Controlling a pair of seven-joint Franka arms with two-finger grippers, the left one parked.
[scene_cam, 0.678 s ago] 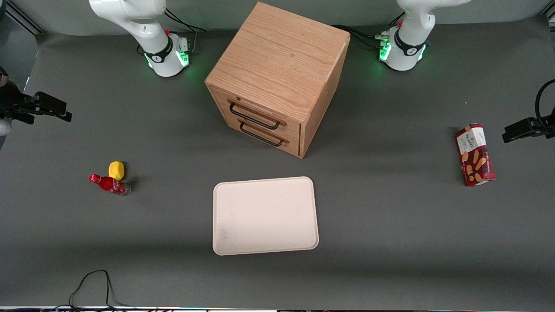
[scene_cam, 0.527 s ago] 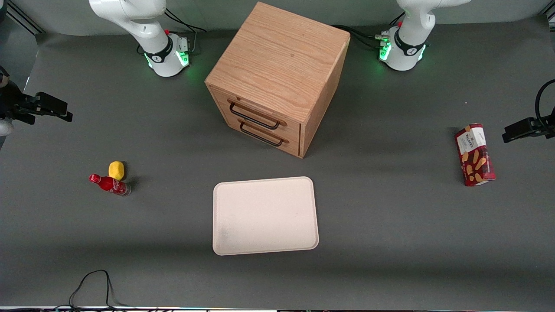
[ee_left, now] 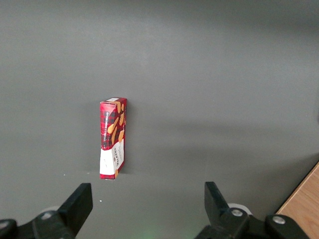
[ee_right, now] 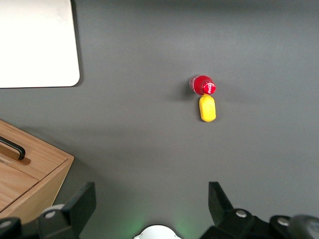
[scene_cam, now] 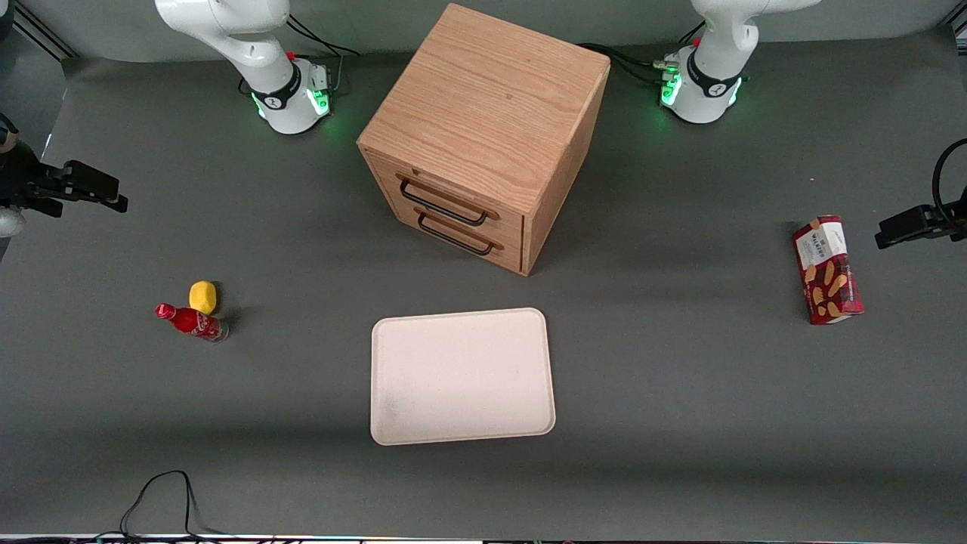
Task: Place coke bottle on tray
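Claw [ee_right: 149,204] wide open, empty, high above table [scene_cam: 680,393]. Coke bottle [scene_cam: 190,322] on its side on table, touching yellow lump [scene_cam: 202,296], well apart from tray [scene_cam: 461,375], toward working arm's end.

I am in a robot lab. My white arm base [scene_cam: 291,98] glows green and is bolted to a big gray surface [scene_cam: 680,378]. Black cables [scene_cam: 162,495] run along it, and black grippers reach in from the sides.
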